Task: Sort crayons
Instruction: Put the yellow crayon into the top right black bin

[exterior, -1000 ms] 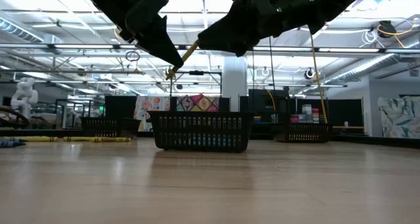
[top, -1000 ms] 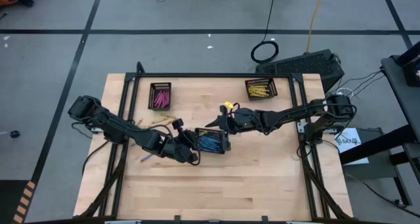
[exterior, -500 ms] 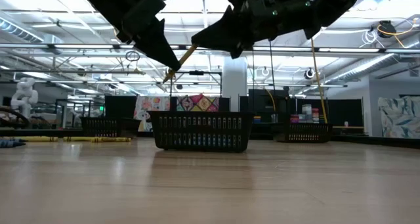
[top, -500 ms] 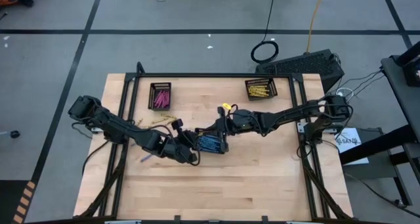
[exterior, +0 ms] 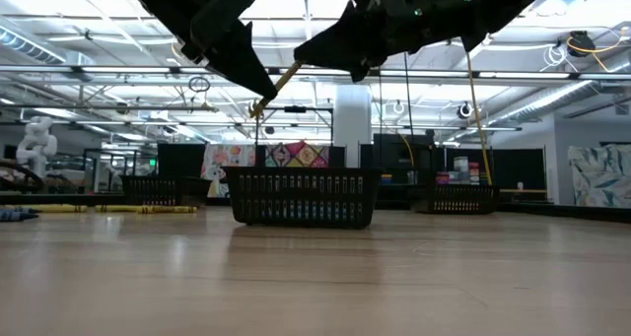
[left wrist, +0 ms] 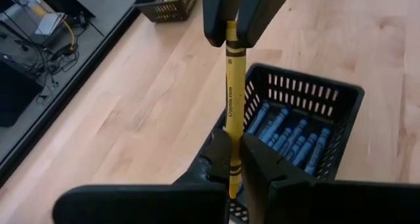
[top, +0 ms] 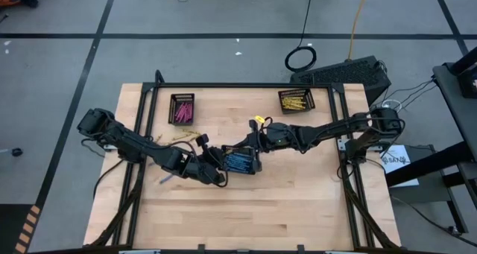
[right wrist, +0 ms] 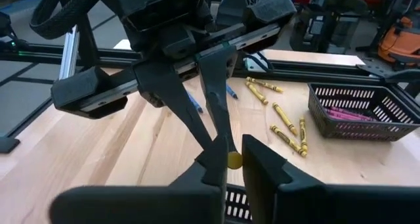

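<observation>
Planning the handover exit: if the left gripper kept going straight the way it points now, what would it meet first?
The right gripper, whose jaws meet the far end of the yellow crayon that the left gripper holds. They face each other above the tray of blue crayons; the remaining gap looks short.

Both arms meet over the table [top: 298,209] middle. The left gripper [top: 222,162] and right gripper [top: 237,150] are at the tray [top: 240,163] of blue crayons [top: 238,162]. Pink crayons [top: 182,109] and yellow crayons [top: 296,100] fill the far trays; loose yellow ones [top: 181,138] lie near the left arm.

Two matte black jointed arms trailing black cables, each ending in a flat-fingered claw [left wrist: 231,159].
</observation>
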You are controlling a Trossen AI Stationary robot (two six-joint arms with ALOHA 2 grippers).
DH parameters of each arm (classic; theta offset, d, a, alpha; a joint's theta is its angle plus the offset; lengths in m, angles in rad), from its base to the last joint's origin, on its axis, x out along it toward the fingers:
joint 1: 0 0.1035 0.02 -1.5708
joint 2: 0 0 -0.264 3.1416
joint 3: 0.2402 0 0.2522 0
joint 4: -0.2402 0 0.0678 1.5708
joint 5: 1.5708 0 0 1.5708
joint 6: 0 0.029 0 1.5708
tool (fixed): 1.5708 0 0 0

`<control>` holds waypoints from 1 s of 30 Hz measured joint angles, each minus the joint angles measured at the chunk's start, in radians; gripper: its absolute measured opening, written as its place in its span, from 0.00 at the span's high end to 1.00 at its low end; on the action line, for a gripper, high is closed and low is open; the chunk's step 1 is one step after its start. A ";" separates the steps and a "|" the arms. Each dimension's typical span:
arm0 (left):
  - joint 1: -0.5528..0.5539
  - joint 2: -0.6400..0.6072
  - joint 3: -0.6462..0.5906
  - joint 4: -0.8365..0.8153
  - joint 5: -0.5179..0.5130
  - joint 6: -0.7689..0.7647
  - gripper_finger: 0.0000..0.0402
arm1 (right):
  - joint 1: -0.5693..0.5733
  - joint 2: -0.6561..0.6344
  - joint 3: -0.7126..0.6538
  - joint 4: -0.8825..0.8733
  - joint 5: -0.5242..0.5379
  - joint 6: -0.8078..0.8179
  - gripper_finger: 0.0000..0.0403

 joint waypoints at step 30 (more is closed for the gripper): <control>0.000 0.000 -0.001 -0.005 0.016 0.000 0.96 | -0.018 0.029 0.000 0.028 -0.049 0.103 0.58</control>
